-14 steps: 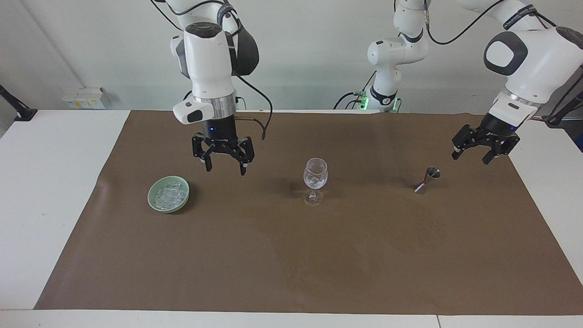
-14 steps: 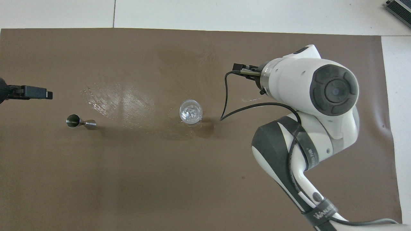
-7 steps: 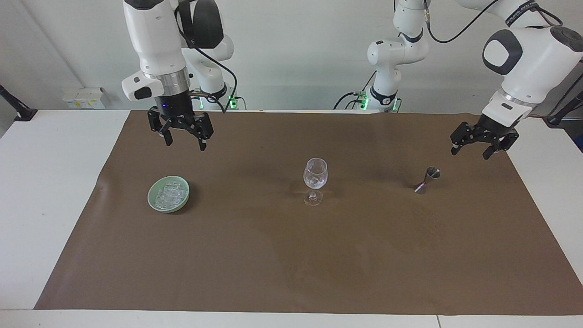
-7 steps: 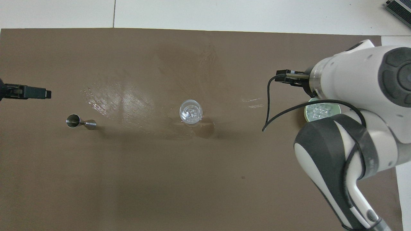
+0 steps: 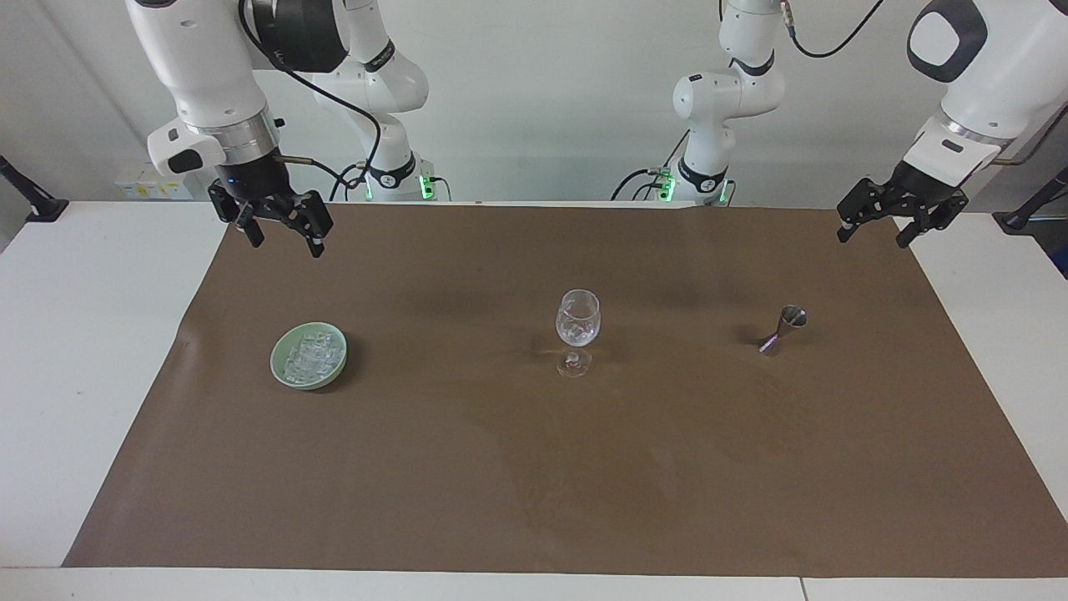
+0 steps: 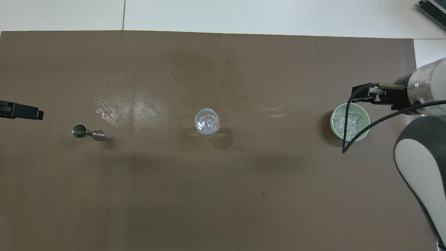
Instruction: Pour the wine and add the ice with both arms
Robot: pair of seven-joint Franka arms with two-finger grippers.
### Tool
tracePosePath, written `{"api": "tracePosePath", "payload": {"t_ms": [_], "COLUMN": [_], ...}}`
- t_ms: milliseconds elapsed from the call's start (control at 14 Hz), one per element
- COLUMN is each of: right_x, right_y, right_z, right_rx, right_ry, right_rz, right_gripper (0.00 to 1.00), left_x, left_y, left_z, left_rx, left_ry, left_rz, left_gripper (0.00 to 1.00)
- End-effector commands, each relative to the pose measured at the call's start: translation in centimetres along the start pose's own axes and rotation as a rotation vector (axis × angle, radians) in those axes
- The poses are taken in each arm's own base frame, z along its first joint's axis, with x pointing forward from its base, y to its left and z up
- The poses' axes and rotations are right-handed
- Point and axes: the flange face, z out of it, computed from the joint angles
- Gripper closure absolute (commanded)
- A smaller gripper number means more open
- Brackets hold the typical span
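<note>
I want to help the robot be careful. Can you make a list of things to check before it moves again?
1. Left tool open and holding nothing: ok.
2. Right tool open and holding nothing: ok.
3. Stemmed glass upright on the brown mat, with ice cubes in it: ok.
4. Pale green bowl flat on the mat toward the right arm's end, ice piled in it: ok.
5. Metal jigger upright toward the left arm's end: ok. Whether anything is in it: cannot tell.
6. Both tools raised and away from the glass, bowl and jigger: ok.
</note>
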Motion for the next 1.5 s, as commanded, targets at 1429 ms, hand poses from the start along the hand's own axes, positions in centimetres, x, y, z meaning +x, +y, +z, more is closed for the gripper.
{"api": "tracePosePath", "payload": {"t_ms": [1429], "right_x": [-1.6], "right_y": [1.7], "right_z": [-3.7], "right_rx": [-0.001], "right_ry": [-0.077], "right_rz": [-0.092], "right_gripper": [0.0], "left_x": [3.0], "left_y": [-4.1], "left_z": [-4.4], "left_rx": [-0.024], "left_ry": [0.146], "left_rz": [-0.139], "left_gripper": [0.0]}}
